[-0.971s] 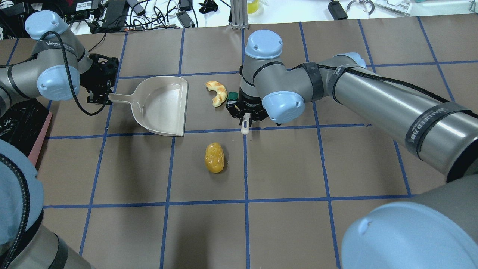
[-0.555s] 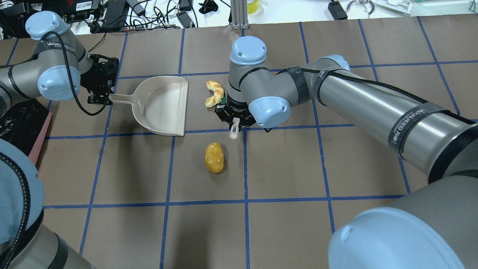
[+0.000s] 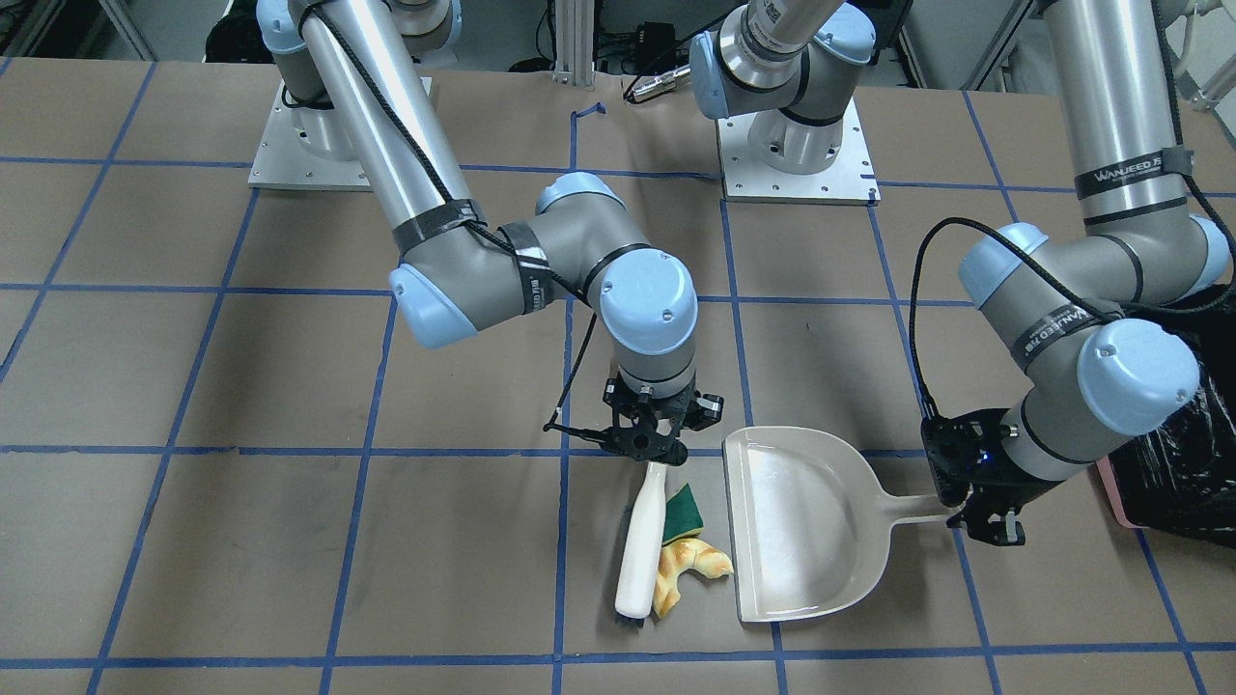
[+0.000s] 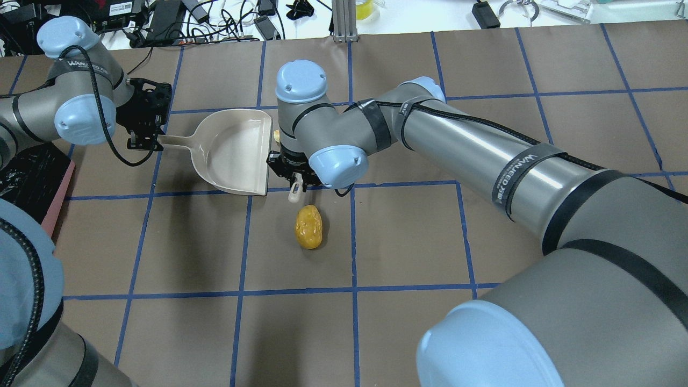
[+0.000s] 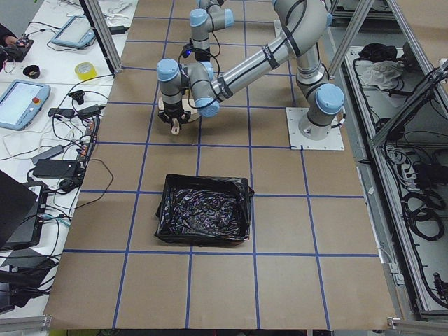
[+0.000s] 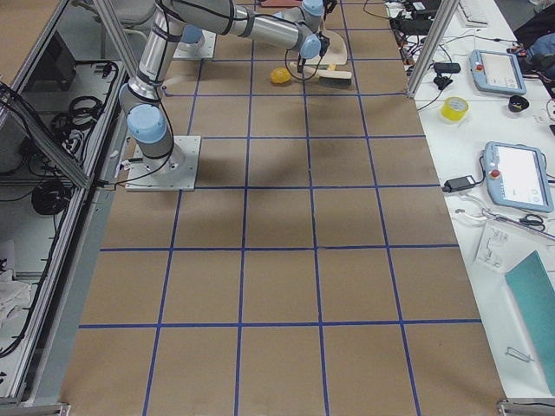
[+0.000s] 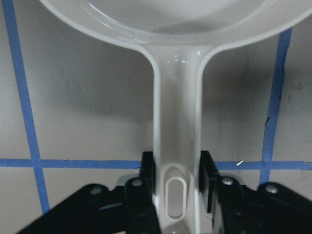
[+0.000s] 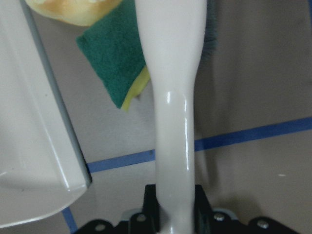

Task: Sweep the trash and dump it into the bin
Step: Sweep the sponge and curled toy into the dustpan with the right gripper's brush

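Sweeping is needing low bristles (image 3: 632, 621): right gripper (image 3: 649, 454) is clenching the brush (image 3: 637, 550) against croissant (image 3: 695, 562) and sponge (image 3: 684, 510), beside the dustpan (image 3: 801, 512) the left gripper (image 3: 966, 502) is clamping.

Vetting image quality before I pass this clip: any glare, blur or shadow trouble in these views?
Left wrist: sharp, a small glint on the dustpan handle. Right wrist: the brush handle sits close and soft, with a glare streak; the sponge is slightly blurred. Front-facing: even light, glints on the bin bag. Overhead: soft shadows on the table, potato sharp.
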Robot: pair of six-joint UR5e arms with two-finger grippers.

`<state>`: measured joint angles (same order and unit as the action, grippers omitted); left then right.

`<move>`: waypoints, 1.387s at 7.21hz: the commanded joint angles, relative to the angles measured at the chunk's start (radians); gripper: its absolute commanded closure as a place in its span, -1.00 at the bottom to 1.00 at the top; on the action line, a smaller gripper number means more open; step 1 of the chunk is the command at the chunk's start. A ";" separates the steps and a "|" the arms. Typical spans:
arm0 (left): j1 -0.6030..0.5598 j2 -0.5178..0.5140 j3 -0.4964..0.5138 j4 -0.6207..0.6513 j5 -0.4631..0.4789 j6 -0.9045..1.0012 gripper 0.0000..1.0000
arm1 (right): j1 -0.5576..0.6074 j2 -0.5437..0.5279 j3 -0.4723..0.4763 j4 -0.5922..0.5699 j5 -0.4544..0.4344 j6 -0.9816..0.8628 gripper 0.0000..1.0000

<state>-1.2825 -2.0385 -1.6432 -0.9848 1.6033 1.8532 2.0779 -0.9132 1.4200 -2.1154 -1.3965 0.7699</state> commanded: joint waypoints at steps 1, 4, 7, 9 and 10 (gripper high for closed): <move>0.000 -0.002 0.000 0.000 0.000 -0.002 1.00 | 0.059 0.043 -0.077 0.000 0.005 0.073 1.00; 0.002 -0.002 0.002 0.000 0.000 -0.002 1.00 | 0.138 0.072 -0.170 0.000 0.063 0.195 1.00; 0.002 0.003 -0.003 0.000 -0.002 -0.002 1.00 | 0.143 0.021 -0.197 0.133 0.059 0.197 1.00; 0.002 0.008 -0.004 -0.003 -0.006 0.001 1.00 | 0.119 -0.045 -0.185 0.239 0.034 0.198 1.00; 0.002 0.009 -0.006 -0.003 -0.006 0.003 1.00 | 0.111 -0.058 -0.187 0.259 0.043 0.206 1.00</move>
<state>-1.2809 -2.0317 -1.6471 -0.9868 1.5985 1.8539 2.2010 -0.9464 1.2330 -1.8971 -1.3541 0.9690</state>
